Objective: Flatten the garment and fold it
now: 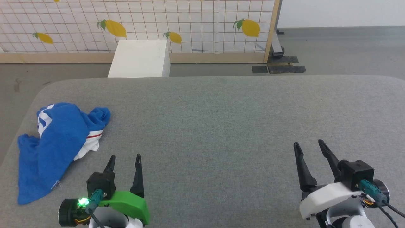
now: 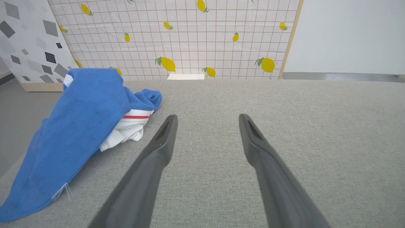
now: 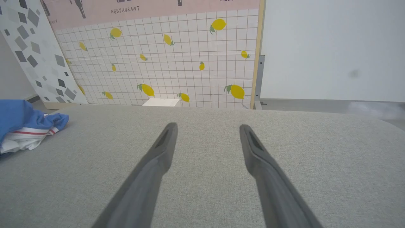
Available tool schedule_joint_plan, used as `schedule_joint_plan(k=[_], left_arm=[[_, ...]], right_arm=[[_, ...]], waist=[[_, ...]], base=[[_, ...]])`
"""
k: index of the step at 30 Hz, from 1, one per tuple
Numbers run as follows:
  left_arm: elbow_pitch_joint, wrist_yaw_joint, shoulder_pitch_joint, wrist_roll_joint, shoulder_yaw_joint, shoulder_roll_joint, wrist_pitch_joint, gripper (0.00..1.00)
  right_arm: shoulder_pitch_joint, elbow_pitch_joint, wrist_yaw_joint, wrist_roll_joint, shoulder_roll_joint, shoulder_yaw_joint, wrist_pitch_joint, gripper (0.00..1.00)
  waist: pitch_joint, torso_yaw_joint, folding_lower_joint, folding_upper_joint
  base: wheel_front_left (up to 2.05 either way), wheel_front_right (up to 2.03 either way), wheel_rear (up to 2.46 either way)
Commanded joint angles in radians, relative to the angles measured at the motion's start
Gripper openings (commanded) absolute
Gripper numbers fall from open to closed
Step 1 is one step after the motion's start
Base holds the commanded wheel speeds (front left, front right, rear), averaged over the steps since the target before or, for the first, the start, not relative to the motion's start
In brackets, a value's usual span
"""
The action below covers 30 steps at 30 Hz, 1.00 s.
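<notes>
Lower left, left gripper [image 1: 125, 155], and lower right, right gripper [image 1: 308, 142]: both spread wide, holding nothing, over the grey padded surface [image 1: 221, 120]. Middle left: garment [image 1: 60, 139], a crumpled blue heap near the surface's left edge, apart from both grippers; flattening and folding apparently all remain. Upper frame: white box [image 1: 139, 58] and lemon-print panel [image 1: 190, 22], beyond the surface, obstructing nothing.

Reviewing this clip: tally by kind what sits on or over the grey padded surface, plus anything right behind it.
Garments: 1, the crumpled blue garment near the left edge of the surface
Grippers: 2, left gripper and right gripper, both open, holding nothing
White boxes: 1, white box behind the far edge
Total: 4
</notes>
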Motion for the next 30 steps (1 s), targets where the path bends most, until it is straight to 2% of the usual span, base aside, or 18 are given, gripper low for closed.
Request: schedule_joint_plan(k=[1,11,30], left_arm=[[0.007,0.008,-0.011,-0.013,-0.003,-0.001,-0.011,1.00],[0.024,0.015,-0.006,-0.023,-0.003,0.000,-0.031,1.00],[0.055,0.022,0.002,-0.048,-0.012,-0.001,-0.071,1.00]], right_arm=[[-0.006,0.007,0.001,0.009,0.000,-0.001,-0.011,1.00],[-0.005,0.027,0.002,0.021,0.000,0.005,-0.032,1.00],[-0.003,0.065,0.002,0.061,0.000,0.019,-0.071,1.00]], waist=[[-0.001,0.005,0.0000,0.0000],[-0.009,0.057,0.0000,0.0000],[-0.024,0.216,0.0000,0.0000]], base=[[0.00,0.00,0.00],[0.00,0.00,0.00],[0.00,0.00,0.00]])
